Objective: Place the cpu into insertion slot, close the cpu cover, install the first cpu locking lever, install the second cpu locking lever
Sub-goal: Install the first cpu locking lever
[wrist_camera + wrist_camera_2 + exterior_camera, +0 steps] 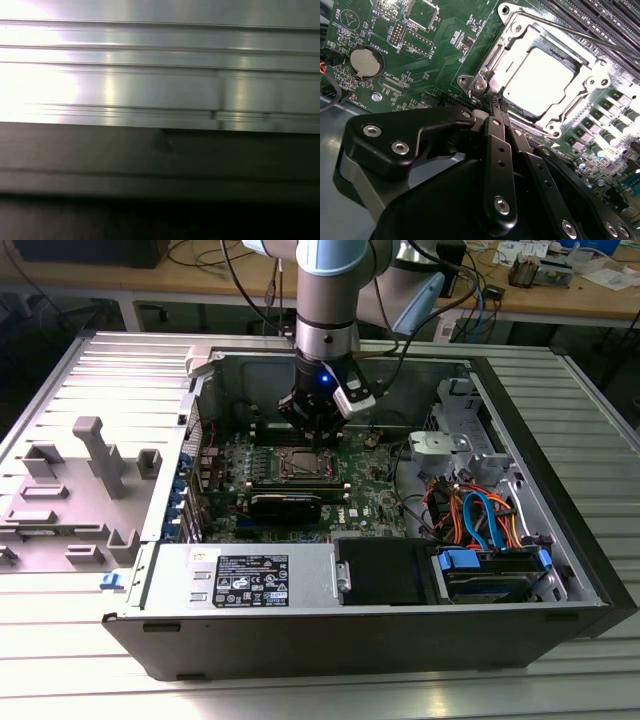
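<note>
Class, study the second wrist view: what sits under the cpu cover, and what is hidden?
The cpu shows its bright metal top through the cut-out centre of the cpu cover. The frame hides the chip's edges, and the chip hides whatever lies beneath it.

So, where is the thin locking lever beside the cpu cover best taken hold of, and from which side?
Probably the straight wire stretch of the locking lever, pinched across its thin width from above. It runs along an edge of the cpu cover, close to the memory slots, so coming in sideways looks crowded. Its ends I cannot judge.
</note>
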`<state>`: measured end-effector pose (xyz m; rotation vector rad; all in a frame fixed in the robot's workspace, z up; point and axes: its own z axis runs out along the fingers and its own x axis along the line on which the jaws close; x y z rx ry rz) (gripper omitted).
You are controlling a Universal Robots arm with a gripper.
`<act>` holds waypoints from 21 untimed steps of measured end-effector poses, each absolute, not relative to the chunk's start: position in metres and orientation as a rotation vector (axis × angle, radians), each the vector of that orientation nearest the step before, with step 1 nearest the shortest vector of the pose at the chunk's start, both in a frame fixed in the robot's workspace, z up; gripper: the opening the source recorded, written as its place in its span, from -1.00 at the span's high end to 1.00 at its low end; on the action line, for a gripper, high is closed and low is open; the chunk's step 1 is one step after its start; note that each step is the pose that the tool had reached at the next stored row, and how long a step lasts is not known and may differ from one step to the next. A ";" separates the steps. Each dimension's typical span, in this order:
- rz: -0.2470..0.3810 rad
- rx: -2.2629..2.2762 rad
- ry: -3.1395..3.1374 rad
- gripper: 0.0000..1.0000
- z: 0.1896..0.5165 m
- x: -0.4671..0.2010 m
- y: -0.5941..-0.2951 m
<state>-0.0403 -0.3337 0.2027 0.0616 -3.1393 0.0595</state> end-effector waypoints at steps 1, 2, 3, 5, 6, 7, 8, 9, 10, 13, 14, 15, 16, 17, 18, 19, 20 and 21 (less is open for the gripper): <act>0.060 0.061 -3.139 0.79 0.202 -0.040 -0.334; 0.060 0.062 -3.139 0.79 0.202 -0.040 -0.333; 0.060 0.062 -3.139 0.79 0.202 -0.040 -0.332; 0.059 0.062 -3.139 0.79 0.202 -0.040 -0.332; 0.059 0.062 -3.139 0.79 0.202 -0.040 -0.331; 0.059 0.061 -3.139 0.79 0.202 -0.040 -0.331; 0.059 0.062 -3.139 0.79 0.202 -0.039 -0.331; 0.059 0.062 -3.139 0.79 0.202 -0.039 -0.331; 0.058 0.062 -3.139 0.79 0.202 -0.039 -0.331; 0.047 0.067 -3.140 0.79 0.201 -0.038 -0.331; 0.043 0.069 -3.140 0.79 0.201 -0.039 -0.331; 0.038 0.072 -3.140 0.79 0.202 -0.039 -0.331; 0.035 0.073 -3.140 0.79 0.202 -0.039 -0.331; 0.035 0.073 -3.140 0.79 0.206 -0.038 -0.331; 0.036 0.073 -3.140 0.79 0.207 -0.038 -0.331; 0.036 0.073 -3.140 0.79 0.210 -0.039 -0.331; 0.036 0.074 -3.140 0.79 0.211 -0.038 -0.331; 0.036 0.074 -3.140 0.79 0.211 -0.038 -0.333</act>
